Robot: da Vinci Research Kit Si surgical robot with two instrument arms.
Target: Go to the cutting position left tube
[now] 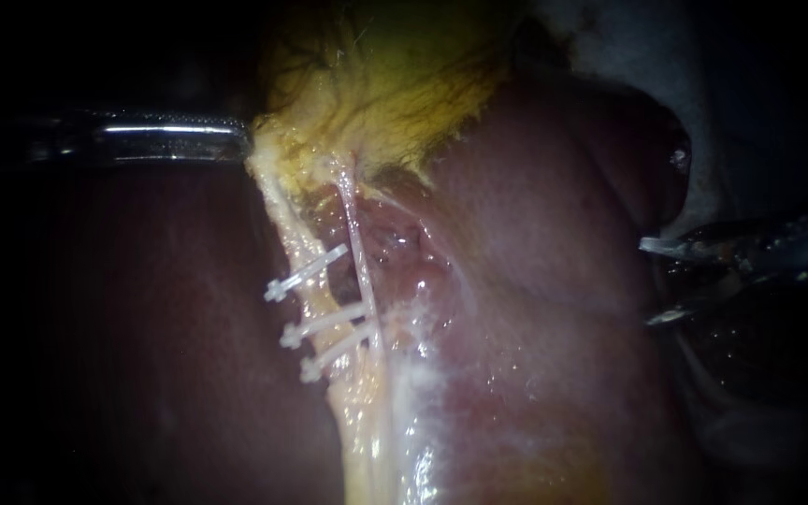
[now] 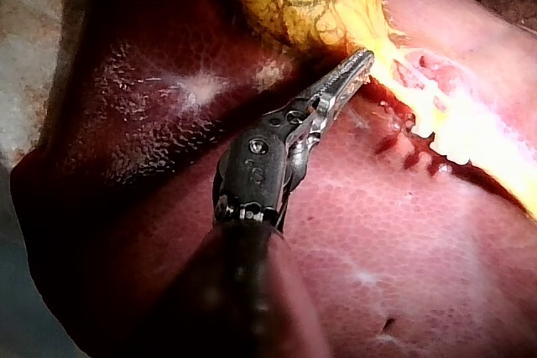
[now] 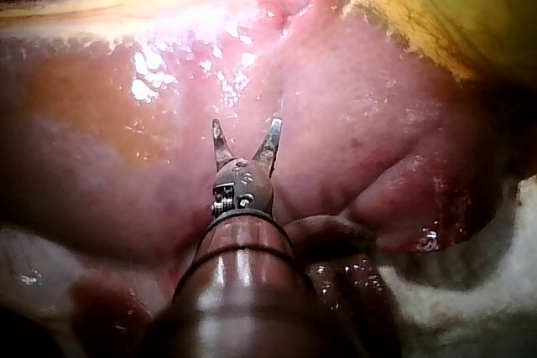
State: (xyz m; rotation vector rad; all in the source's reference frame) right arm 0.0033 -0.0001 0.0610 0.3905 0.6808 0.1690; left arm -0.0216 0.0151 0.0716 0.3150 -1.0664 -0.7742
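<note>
Your left instrument [image 2: 351,71] comes in from the left with its jaws clamped on the edge of the yellow gallbladder [image 1: 376,84], right where that edge narrows toward the tubes. Below that grip, the left tube [image 1: 294,238] runs down as a pale yellowish strand. It carries three white clips [image 1: 324,323], one higher up and two close together lower down, with a bare stretch of tube between them. A thinner right tube [image 1: 359,252] lies just beside it. Your right instrument [image 1: 652,281] sits far out at the right edge, jaws apart and gripping nothing. It hangs over the glistening liver [image 1: 535,309], well apart from the left tube and its clips.
</note>
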